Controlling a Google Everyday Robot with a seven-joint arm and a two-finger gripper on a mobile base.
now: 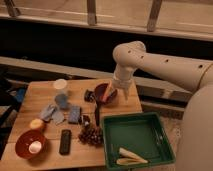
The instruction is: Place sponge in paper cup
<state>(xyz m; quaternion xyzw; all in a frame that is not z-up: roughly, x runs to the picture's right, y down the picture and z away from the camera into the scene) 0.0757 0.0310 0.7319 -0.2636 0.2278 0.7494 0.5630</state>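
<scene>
End effector [116, 96] hangs over back-right part of wooden surface [80, 156], fingers pointing down and apart, nothing clamped btwn them. Left finger overlaps a dark red bowl-like item [103, 92] in view; can't tell if touching. A black handle [97, 114] runs from that item toward the front.

Sponge [74, 114] lies flat approx mid-surface, well left of end effector and apart from it. Paper cup [60, 84] stands upright at back, left of center, not touching sponge. Small blue cup [62, 101] sits btwn the two, just in front of paper cup. Pale cloth pieces [51, 114] lie just left of sponge.

Front left: orange-red bowl [24, 142] w/ a pale round thing inside, yellow round item [36, 124] just behind it. Black flat device [65, 141] and pine cone [91, 135] sit in front of sponge. Green tray [134, 116] at front right holds yellowish pieces [131, 156].
</scene>
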